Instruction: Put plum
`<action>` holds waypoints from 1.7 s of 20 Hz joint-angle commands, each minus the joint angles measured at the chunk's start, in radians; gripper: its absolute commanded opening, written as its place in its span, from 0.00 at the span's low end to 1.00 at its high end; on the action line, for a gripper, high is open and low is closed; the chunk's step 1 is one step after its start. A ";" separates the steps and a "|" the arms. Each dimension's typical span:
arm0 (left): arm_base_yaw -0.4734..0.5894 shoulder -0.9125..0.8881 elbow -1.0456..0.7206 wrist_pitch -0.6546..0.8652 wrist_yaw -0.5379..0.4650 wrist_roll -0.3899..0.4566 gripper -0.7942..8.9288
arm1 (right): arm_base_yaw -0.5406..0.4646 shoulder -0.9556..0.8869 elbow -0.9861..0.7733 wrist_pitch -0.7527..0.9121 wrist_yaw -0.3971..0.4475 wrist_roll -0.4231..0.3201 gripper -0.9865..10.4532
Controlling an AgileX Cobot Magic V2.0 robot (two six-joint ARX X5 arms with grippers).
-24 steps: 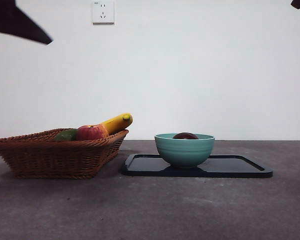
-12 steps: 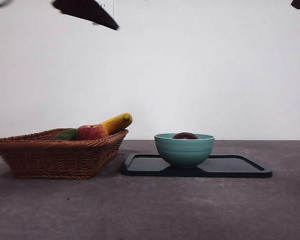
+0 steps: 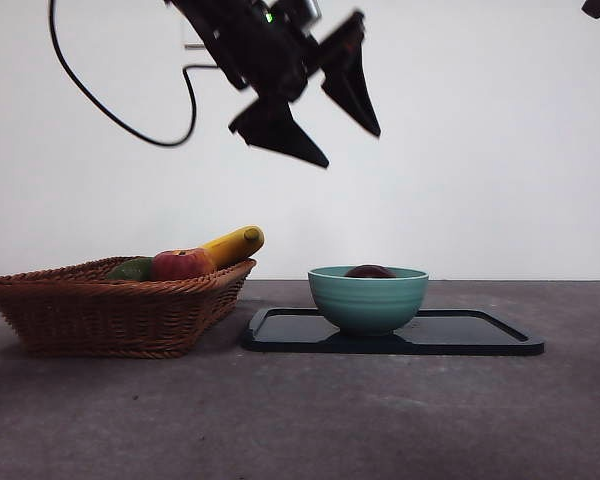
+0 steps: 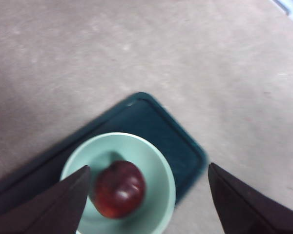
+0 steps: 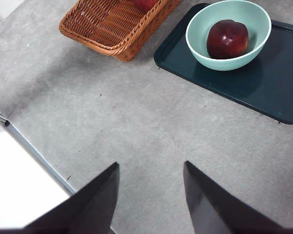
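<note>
Front view: you have the left gripper (image 3: 330,125) high above the teal bowl (image 3: 368,298), jaws spread wide, holding nothing. The plum (image 3: 370,271) sits in the bowl, only its top showing over the rim. The bowl stands on the dark tray (image 3: 480,335). The wicker basket (image 3: 110,310) holds an apple (image 3: 182,265), a banana (image 3: 235,244) and a green fruit (image 3: 132,270).

Left wrist view: your open jaws frame the plum (image 4: 120,189) inside the bowl (image 4: 158,165).

Right wrist view: your right gripper (image 5: 151,195) hangs well apart over bare worktop (image 5: 136,122), jaws open and empty.
</note>
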 commanded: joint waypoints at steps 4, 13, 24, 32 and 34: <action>-0.023 0.124 0.031 0.032 -0.029 0.017 0.47 | 0.006 0.006 0.010 0.009 -0.006 0.003 0.27; -0.082 0.244 0.031 0.057 -0.140 0.114 0.47 | 0.006 0.006 0.010 0.007 -0.006 0.018 0.27; -0.092 0.286 0.031 0.068 -0.180 0.118 0.46 | 0.006 0.006 0.010 0.006 -0.025 0.021 0.27; -0.095 0.285 0.052 0.045 -0.180 0.117 0.27 | 0.006 0.006 0.010 0.009 -0.024 0.021 0.27; -0.095 0.285 0.100 -0.009 -0.180 0.117 0.27 | 0.006 0.006 0.010 0.009 -0.024 0.021 0.27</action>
